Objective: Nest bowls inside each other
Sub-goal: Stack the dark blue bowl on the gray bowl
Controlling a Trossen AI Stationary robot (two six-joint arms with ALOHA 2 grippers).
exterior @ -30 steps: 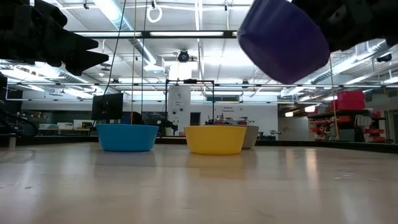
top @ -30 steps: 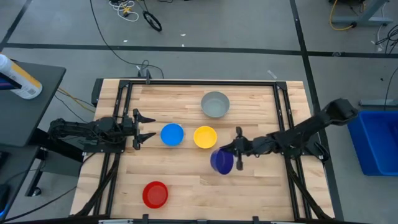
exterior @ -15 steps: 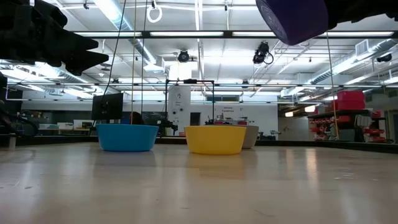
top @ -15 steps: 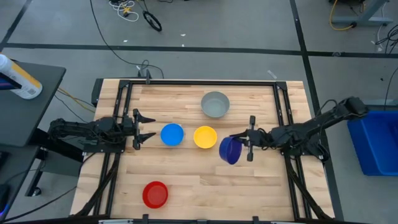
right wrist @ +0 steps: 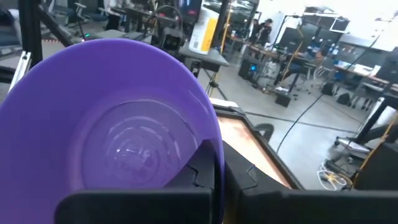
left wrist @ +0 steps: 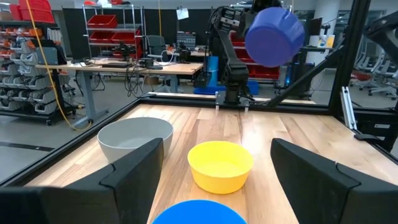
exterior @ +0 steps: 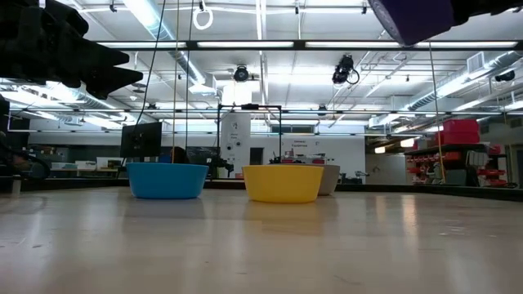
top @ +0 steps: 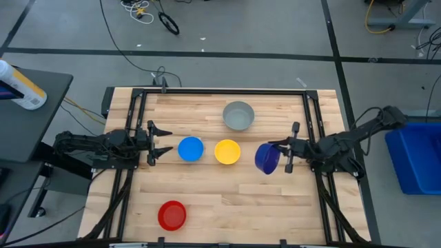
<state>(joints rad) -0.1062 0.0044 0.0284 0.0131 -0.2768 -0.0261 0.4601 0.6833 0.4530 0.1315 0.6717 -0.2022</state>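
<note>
Four bowls rest on their bases on the wooden table: grey (top: 238, 116) at the far middle, light blue (top: 191, 149) and yellow (top: 227, 151) side by side at the centre, red (top: 172, 215) near the front edge. The dark blue bowl (top: 267, 158) hangs in the air right of the yellow one, with my right gripper (top: 282, 157) shut on it. It shows high up in the low view (exterior: 409, 16) and in the left wrist view (left wrist: 273, 36). My left gripper (top: 162, 143) stands open just left of the light blue bowl, touching nothing. My right gripper holds the dark blue bowl by its rim (right wrist: 215, 155), one finger inside the bowl (right wrist: 202, 167) and one outside (right wrist: 249, 179). The fingers come in level from the table's right. The bowl is lifted clear and tipped on its side, its opening facing the gripper.
A black metal frame (top: 220, 91) runs around the tabletop. Bare wood lies between the red bowl and the right arm. Off the table stand a blue bin (top: 420, 158) at the right and a dark side table with a bottle (top: 24, 86) at the left.
My right gripper has risen and drawn back toward the table's right and far edges, rolling as it went. The dark blue bowl has gone with it, higher above the table and turned further onto its side.
</note>
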